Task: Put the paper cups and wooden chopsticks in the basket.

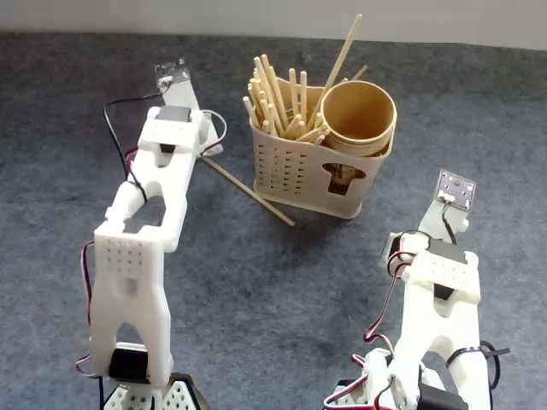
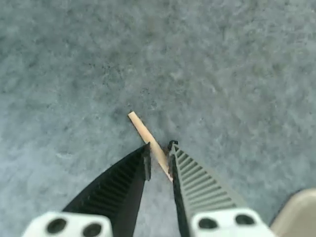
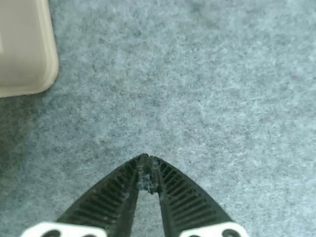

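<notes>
Slotted beige plastic basket point(image 1: 295, 179) on fuzzy grey carpet point(image 1: 256, 299), smooth paper cup point(image 1: 359, 115) and wooden chopsticks point(image 1: 272, 102) standing inside, loose chopstick point(image 1: 249, 191) flat beside it, left gripper point(image 2: 159, 155) lowered, jaws parted around its end, right gripper point(image 3: 148, 170) clenched empty above carpet.

**Setting:** robot bench in a lab or hobby workshop; which of the two cannot be told.

**Evidence:**
- Left arm point(image 1: 145, 248) and right arm point(image 1: 440, 316): small, jointed, white plastic shells, side by side with their bases at the near edge.
- Servos point(image 1: 128, 363): dark blocks, bare at the joints.
- Wires point(image 1: 389, 301): red and black, looped loose outside the shells.
- Felt point(image 1: 282, 299): grey, spread under everything as a work mat.
- Wall point(image 1: 342, 13): pale, plain, a strip behind the far edge.
- Basket point(image 1: 299, 175) with chopsticks point(image 1: 273, 98) and cup point(image 1: 359, 115): household goods, standing on the felt between the arms.
</notes>
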You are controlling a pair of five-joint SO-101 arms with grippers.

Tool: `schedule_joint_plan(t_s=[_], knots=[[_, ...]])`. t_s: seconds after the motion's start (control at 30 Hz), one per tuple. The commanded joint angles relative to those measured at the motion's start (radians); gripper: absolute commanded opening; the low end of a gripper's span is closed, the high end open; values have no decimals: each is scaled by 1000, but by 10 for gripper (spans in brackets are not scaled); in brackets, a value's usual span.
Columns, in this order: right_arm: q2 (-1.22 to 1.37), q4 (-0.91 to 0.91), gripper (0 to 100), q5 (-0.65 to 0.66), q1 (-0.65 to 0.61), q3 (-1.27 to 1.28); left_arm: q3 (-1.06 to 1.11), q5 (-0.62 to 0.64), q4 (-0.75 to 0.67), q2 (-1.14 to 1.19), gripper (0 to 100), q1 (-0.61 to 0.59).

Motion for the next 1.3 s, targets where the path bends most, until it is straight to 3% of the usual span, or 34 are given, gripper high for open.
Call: schedule_joint_plan(t_s=[0.0,0.2,0.3,0.7,1.0,1.17,1.27], knots=[[-22,-16,6,0,-7,-2,-105,3,41,51,77,10],[-22,-16,6,0,-7,-2,-229,3,140,148,70,13],[-22,-16,6,0,-7,-2,-292,-5,183,193,2,-1],[-22,-16,6,0,-7,-2,-553,-41,456,251,6,-25],[-22,-16,6,0,-7,-2,-975,-43,707,257,5,-25],[-22,-16,6,0,-7,-2,-1158,-41,717,249,5,-30],[-22,-16,6,0,-7,-2,-1162,-41,713,203,5,-25]])
